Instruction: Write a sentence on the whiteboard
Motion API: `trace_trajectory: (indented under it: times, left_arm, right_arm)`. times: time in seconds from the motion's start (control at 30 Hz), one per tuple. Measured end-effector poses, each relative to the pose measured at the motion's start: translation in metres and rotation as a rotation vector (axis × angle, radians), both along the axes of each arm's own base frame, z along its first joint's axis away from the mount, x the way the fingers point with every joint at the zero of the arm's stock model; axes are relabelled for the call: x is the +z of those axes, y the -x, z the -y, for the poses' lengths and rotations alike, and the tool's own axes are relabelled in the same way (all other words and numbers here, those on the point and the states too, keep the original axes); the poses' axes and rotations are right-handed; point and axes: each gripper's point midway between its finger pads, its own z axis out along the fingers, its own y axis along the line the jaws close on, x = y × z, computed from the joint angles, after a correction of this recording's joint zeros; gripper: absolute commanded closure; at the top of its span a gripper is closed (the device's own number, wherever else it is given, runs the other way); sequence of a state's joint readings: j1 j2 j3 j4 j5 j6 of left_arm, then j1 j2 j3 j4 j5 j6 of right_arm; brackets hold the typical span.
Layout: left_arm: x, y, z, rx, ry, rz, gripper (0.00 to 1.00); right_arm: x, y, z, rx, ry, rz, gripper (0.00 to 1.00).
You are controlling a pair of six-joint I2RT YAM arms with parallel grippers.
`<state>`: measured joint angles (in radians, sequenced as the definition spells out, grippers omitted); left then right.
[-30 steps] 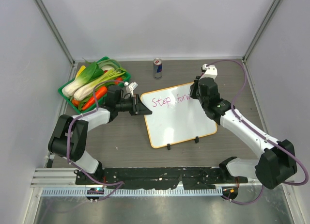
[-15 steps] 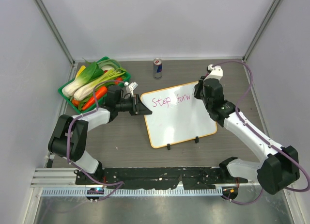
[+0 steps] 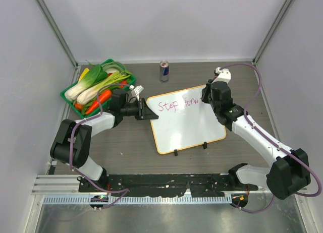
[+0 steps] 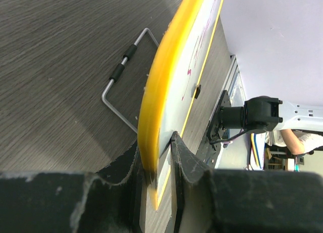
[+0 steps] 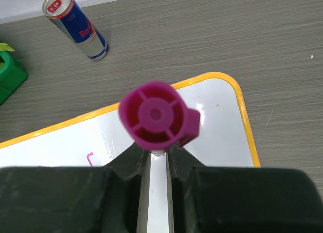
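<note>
The whiteboard [image 3: 187, 126] is propped at a slant on the table [image 3: 126, 147] between the two arms. It is turned a little, so its long axis climbs from the near left toward the far right. The sentence [image 3: 177, 105] runs along the far edge in pink and so far reads "Step forw". The left gripper [image 4: 156, 148] is closed to a narrow pinch on the board's left edge, one finger on each face, and seems to be bracing it. The right gripper [image 5: 155, 153] is clamped on a magenta marker [image 5: 155, 116]. The marker leans well over with its butt end toward the wrist camera, just past the last letter. The marker's own body hides its tip, so it is probably on or just above the white surface, but contact cannot be confirmed. The bare part of the top line lies to the right of the marker, toward the far right corner, in line with the words already written. Room for a second line lies nearer the arm bases. The right arm is the nearer one for this and should travel along the board's long axis. The can [image 3: 164, 70] stands well apart beyond the far edge.
</note>
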<state>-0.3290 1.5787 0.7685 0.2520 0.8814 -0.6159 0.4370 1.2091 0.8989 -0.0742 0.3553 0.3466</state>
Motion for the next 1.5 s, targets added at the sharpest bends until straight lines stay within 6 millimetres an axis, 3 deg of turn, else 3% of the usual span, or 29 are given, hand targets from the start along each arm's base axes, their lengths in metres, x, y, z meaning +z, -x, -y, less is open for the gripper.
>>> trace_trajectory:
  times: [0.77,1.5]
  left_arm:
    - [0.000,0.000,0.001,0.001,-0.002,0.000,1.00]
    - [0.000,0.001,0.001,0.000,-0.002,-0.001,1.00]
  right_arm:
    - [-0.013,0.010,-0.006,0.049,-0.026,-0.019,0.99]
    - [-0.006,0.000,0.000,-0.005,-0.010,-0.007,0.99]
